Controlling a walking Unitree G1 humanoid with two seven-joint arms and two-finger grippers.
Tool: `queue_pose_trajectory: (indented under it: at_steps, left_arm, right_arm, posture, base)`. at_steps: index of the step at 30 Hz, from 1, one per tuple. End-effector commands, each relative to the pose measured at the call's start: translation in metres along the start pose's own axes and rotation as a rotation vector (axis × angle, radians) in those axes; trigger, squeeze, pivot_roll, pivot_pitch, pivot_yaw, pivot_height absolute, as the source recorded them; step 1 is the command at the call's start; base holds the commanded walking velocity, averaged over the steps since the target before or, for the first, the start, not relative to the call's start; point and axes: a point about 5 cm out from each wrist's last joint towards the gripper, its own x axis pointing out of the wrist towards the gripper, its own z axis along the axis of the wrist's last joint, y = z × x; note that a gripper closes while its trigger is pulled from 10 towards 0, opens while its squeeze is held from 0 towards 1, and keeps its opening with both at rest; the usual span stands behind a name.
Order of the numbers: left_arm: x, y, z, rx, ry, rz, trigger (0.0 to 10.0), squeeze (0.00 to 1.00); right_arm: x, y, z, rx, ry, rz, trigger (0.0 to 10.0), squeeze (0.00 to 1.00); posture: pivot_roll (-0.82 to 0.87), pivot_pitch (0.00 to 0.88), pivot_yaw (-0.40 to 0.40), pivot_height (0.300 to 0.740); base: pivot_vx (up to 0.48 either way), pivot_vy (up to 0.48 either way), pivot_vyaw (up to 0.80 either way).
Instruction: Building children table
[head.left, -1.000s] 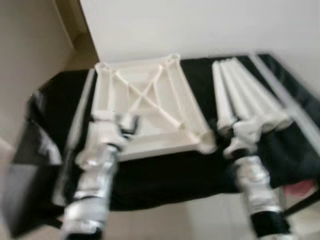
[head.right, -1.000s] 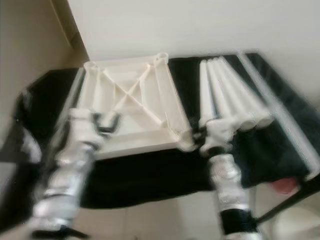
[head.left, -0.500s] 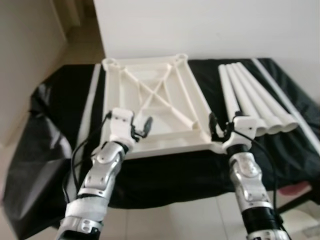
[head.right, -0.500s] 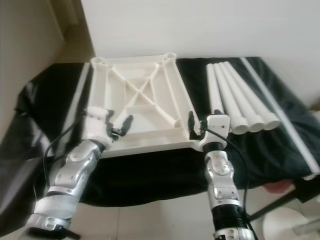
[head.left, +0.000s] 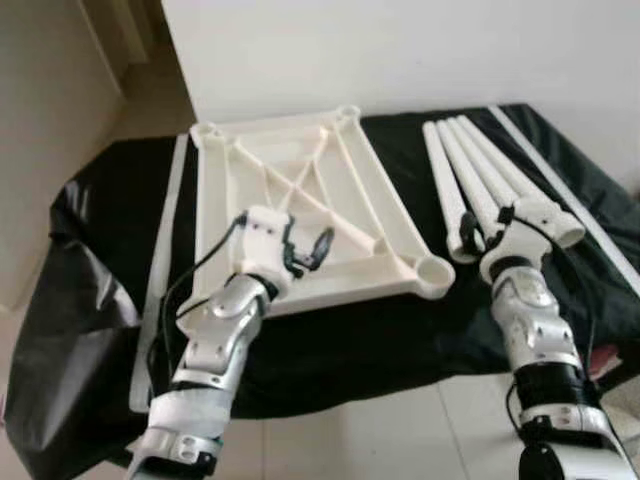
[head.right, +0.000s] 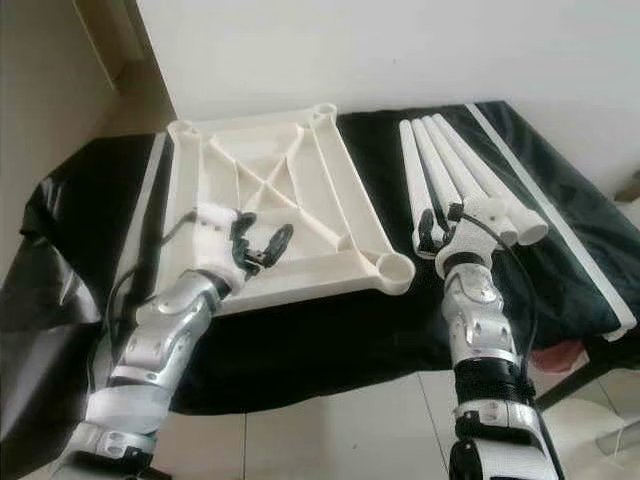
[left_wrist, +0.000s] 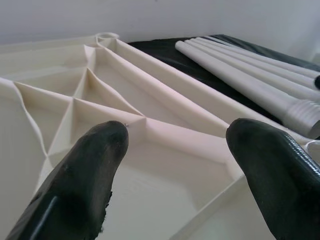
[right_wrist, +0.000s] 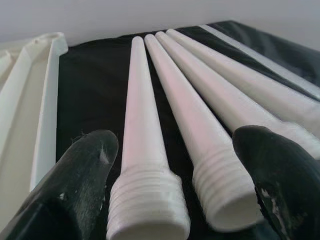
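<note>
Your robot stands at a low surface draped in black cloth (head.left: 330, 350), where a white children's tabletop (head.left: 300, 215) lies upside down, its ribbed underside and round corner sockets facing up. To the tabletop's right, four white table legs (head.left: 480, 180) lie side by side on the cloth, their threaded ends toward you. Your left gripper (head.left: 305, 252) hovers over the near part of the tabletop with its two black fingers (left_wrist: 90, 170) spread apart and nothing between them; the left wrist view looks across the crossed ribs toward the far corner socket. Your right gripper (head.right: 435, 228) sits at the near, threaded ends of the legs, fingers (right_wrist: 80, 175) likewise parted and holding nothing; in the right wrist view the threaded ends of the two legs nearest the tabletop lie between them, while the other two legs run alongside. A long white strip (head.left: 160, 250) lies on the cloth along the tabletop's left edge, and another white strip (head.right: 550, 215) runs beyond the legs on the right. A pale wall (head.left: 400, 50) stands behind.
</note>
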Motion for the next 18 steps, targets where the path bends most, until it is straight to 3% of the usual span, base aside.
queue_pose_trajectory:
  at_steps: [1, 5, 10, 12, 18]
  left_arm:
    - [0.001, -0.004, 0.003, -0.013, 0.005, -0.055, 10.0, 0.0]
    - [0.004, -0.014, 0.013, -0.06, 0.012, -0.086, 10.0, 0.0]
    - [0.004, -0.019, 0.017, -0.086, 0.019, -0.112, 10.0, 0.0]
    - [0.003, -0.023, 0.024, -0.1, 0.04, -0.139, 10.0, 0.0]
    - [-0.002, -0.033, 0.04, -0.115, 0.055, -0.192, 10.0, 0.0]
  right_arm:
    - [0.002, 0.001, 0.001, -0.015, 0.014, 0.012, 10.0, 0.0]
    - [0.016, 0.008, 0.016, 0.007, 0.027, 0.034, 10.0, 0.0]
    - [0.02, 0.013, 0.02, 0.024, 0.05, 0.027, 10.0, 0.0]
    - [0.026, 0.022, 0.025, 0.026, 0.091, 0.023, 10.0, 0.0]
    - [0.035, 0.038, 0.039, 0.019, 0.137, 0.057, 10.0, 0.0]
  posture:
    - [-0.11, 0.075, 0.051, 0.74]
    - [-0.1, 0.113, 0.065, 0.74]
    - [-0.1, 0.118, 0.067, 0.74]
    - [-0.07, 0.176, 0.076, 0.74]
    - [-0.05, 0.245, 0.081, 0.74]
  base:
    - [0.0, 0.0, 0.0]
    - [0.0, 0.0, 0.0]
    - [0.0, 0.0, 0.0]
    - [0.0, 0.0, 0.0]
    - [0.0, 0.0, 0.0]
